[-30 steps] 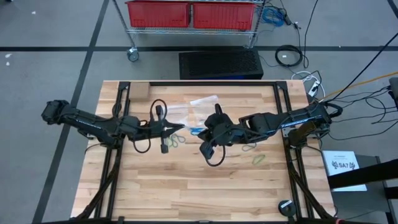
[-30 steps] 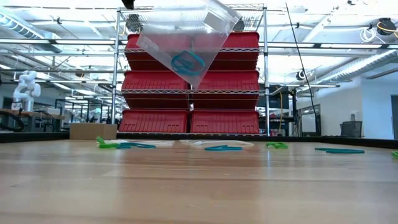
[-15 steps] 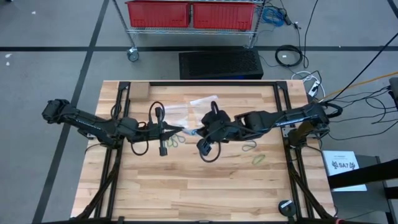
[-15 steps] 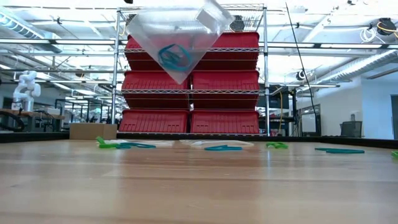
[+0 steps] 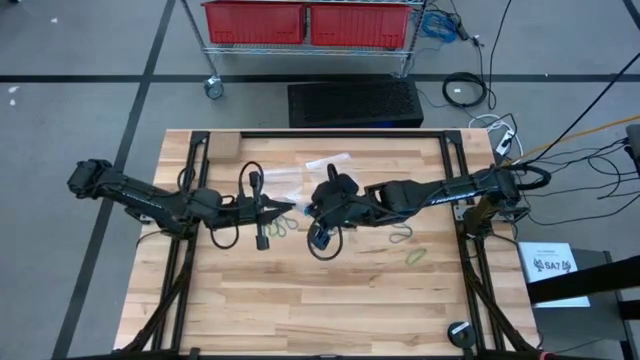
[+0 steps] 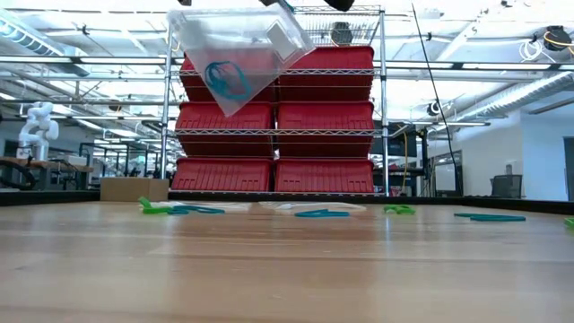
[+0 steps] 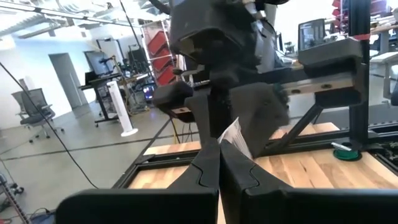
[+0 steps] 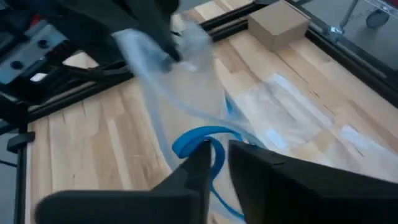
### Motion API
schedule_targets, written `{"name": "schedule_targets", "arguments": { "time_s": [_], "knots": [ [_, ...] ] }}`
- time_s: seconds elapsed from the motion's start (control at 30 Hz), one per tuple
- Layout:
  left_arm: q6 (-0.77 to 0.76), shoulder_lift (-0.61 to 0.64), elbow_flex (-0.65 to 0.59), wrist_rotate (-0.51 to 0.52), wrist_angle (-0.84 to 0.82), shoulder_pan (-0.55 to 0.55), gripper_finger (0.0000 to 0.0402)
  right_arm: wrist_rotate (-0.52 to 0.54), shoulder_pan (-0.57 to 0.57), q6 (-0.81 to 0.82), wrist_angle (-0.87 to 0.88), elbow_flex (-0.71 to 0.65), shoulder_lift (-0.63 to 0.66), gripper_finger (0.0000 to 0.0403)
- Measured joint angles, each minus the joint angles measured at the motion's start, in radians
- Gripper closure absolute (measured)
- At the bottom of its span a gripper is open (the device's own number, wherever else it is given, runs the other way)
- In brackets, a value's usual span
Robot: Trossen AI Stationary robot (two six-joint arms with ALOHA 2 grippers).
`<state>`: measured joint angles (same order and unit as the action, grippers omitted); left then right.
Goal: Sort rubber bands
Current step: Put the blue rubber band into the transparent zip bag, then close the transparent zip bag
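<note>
- Wooden slats make up the table (image 5: 300,300), with red bins (image 6: 278,117) on a wire rack behind it in the low view.
- Held up above the table hangs a clear bag (image 6: 235,52), tilted, with blue bands (image 6: 226,79) bunched inside it.
- Both grippers meet at that bag near the table's middle: the left gripper (image 5: 291,207) has its fingers pressed together on one corner of it.
- From the other side, the right gripper (image 5: 318,207) has its fingers nearly closed around a blue rubber band (image 8: 198,140) at the bag's mouth.
- Loose rubber bands (image 6: 179,209) lie flat on the wood, one green band (image 5: 416,256) well apart towards the right edge.
- More clear bags (image 8: 298,118) lie flat beyond, and a cardboard box (image 8: 278,23) sits at the far corner.
</note>
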<state>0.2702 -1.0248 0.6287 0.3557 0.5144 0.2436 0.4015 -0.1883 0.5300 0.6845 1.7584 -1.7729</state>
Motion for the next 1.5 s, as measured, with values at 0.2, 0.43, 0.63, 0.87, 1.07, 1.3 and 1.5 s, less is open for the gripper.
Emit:
{"name": "schedule_targets", "arguments": {
  "time_s": [0.2,0.43,0.63,0.87,1.07,1.3,1.5],
  "knots": [
    [-0.022,-0.017,0.0,0.001,0.001,0.0,0.0402,-0.012,-0.001,-0.004,-0.005,0.0,0.0,0.0275],
    [-0.054,-0.073,0.0,0.027,0.005,0.001,0.0402,-0.118,-0.005,-0.004,0.0,0.0,0.0,0.0238],
    [-0.055,-0.091,0.0,0.031,0.049,0.0,0.0402,-0.12,-0.01,-0.04,0.039,0.0,0.002,0.0246],
    [-0.056,-0.091,0.0,0.031,0.053,0.0,0.0401,-0.12,-0.013,-0.154,0.12,0.0,0.003,0.0247],
    [-0.059,-0.091,0.0,0.03,0.048,0.0,0.0402,-0.121,-0.013,-0.2,0.174,0.0,0.003,0.023],
    [-0.081,-0.092,0.0,0.026,0.034,0.0,0.0402,-0.156,-0.013,-0.19,0.202,0.0,0.003,0.0182],
    [-0.107,-0.1,0.0,0.01,0.032,0.001,0.0402,-0.264,-0.006,-0.148,0.263,0.034,0.005,0.0159]
  ]
}}
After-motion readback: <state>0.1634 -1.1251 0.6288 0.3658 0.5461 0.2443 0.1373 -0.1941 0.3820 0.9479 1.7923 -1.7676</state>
